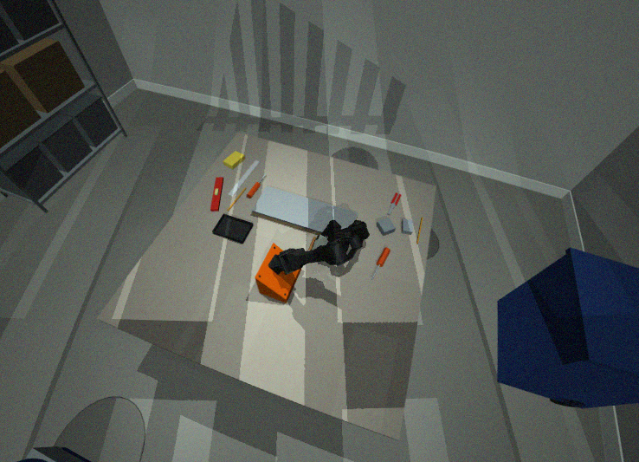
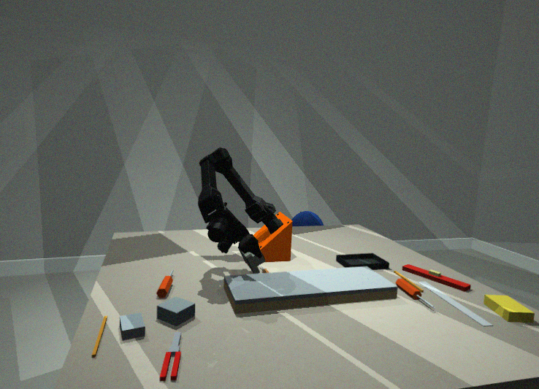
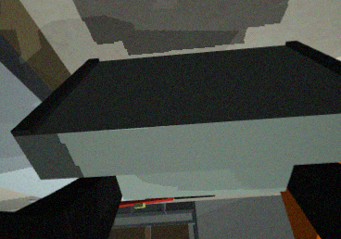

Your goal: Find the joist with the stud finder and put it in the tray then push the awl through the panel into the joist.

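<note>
My gripper (image 2: 250, 255) (image 3: 198, 158) is shut on the stud finder (image 2: 255, 263) (image 3: 199, 92), a dark-faced block with a pale side, held tilted at the back edge of the panel near one end. Whether it touches the panel is hidden. The floor panel (image 1: 285, 206) (image 2: 331, 284) (image 3: 16, 92) is a pale slab with a brown edge; no joist shows. The black tray (image 1: 232, 228) (image 2: 361, 260) is empty. A small brown thing (image 1: 313, 242) (image 2: 266, 271) lies behind the panel, partly hidden. Two orange-handled tools, one (image 1: 253, 190) (image 2: 407, 287) and another (image 1: 383, 257) (image 2: 164, 286), lie apart; I cannot tell which is the awl.
The orange arm base (image 1: 275, 286) (image 2: 280, 245) stands behind the panel. A red level (image 1: 216, 194) (image 2: 452, 281), a ruler (image 1: 243, 178) and a yellow block (image 1: 234, 159) lie beyond the tray. Two grey blocks (image 1: 385, 225) (image 1: 407, 226) and red-handled pliers (image 1: 394, 204) lie at the other end.
</note>
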{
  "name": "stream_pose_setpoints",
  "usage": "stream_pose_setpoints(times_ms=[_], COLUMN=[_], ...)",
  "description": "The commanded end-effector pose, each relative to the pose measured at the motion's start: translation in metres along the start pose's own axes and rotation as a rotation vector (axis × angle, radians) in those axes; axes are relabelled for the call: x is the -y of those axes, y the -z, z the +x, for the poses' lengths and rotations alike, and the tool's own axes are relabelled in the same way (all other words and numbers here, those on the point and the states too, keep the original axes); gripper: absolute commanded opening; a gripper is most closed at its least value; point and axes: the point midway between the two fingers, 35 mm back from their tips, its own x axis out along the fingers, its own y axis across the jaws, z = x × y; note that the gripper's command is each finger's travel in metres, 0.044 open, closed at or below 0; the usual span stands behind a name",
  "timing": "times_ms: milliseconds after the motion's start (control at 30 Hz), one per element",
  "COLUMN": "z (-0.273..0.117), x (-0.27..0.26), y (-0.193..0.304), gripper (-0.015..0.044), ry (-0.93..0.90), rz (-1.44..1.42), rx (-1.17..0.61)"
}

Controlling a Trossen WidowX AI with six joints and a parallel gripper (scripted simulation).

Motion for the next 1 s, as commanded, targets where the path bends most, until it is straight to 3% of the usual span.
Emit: stream_pose_setpoints(times_ms=[0, 967], z=[-0.0010, -0.0004], x=[-0.0016, -0.0013], y=[0.0004, -0.0050], gripper=[0.0000, 0.0000], ry=[-0.005, -0.003], rz=[-0.006, -0.011], rx=[-0.031, -0.235])
